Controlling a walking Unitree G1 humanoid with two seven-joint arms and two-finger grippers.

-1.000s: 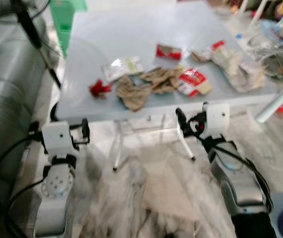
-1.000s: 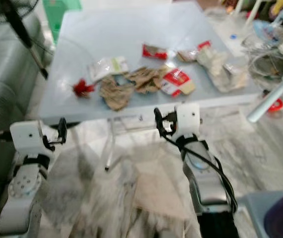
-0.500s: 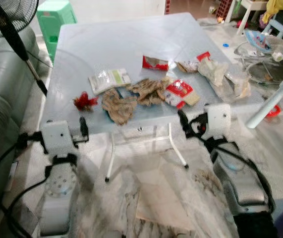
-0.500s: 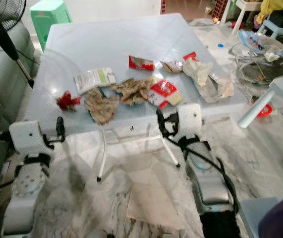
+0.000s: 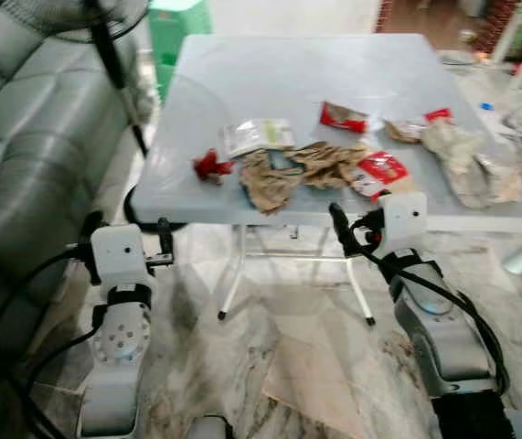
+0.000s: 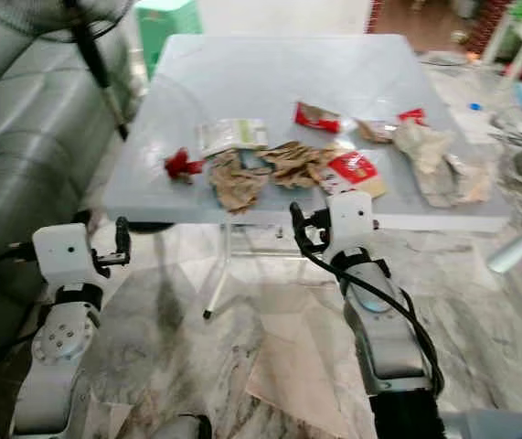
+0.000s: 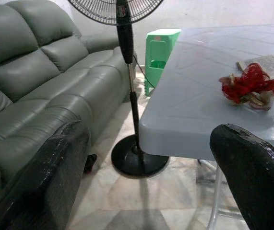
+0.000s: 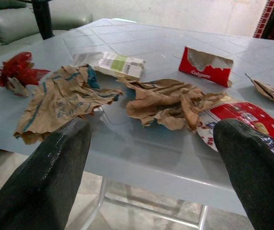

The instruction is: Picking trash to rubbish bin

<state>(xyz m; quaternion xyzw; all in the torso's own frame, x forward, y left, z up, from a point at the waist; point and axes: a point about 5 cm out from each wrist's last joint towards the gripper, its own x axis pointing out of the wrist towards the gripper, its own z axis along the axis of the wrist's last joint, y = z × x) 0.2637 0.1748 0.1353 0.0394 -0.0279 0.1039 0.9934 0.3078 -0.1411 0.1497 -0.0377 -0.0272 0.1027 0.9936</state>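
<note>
Right gripper (image 6: 299, 227), two long black fingers on a white wrist housing, hangs just in front of the near edge of the pale blue plastic table (image 6: 270, 69); the right wrist view shows its fingers spread wide apart with nothing between them. Left gripper (image 6: 122, 240) sits lower and to the left, near the table's left corner and beside the grey leather sofa (image 6: 23, 137). Its fingers also stand apart and hold nothing.

Trash lies in a loose band across the near half of the tabletop:
- crumpled brown paper bag (image 8: 57, 103), nearest the edge;
- second crumpled brown paper wad (image 8: 172, 100), touching a red and white round wrapper (image 8: 237, 120);
- white and green flat packet (image 8: 110, 63);
- torn red toothpaste carton (image 8: 205, 64);
- red crinkled foil scrap (image 7: 249, 86), apart from the rest on the left side;
- pale crumpled plastic wrap (image 6: 439, 165) at the far right.

No rubbish bin can be identified in these views.

Hazards, as judged from this position:
1. Both grippers are a little above the table's top surface. Reaching forward after lowering below that surface would strike the table rim.
2. Overlapping brown paper may drag neighbouring pieces off the edge when one is lifted.
3. Thin, flat packets may slip from the fingertips.
4. A black pedestal fan (image 7: 127, 72) and its cable stand close to the left arm; a wide swing could snag them.
</note>
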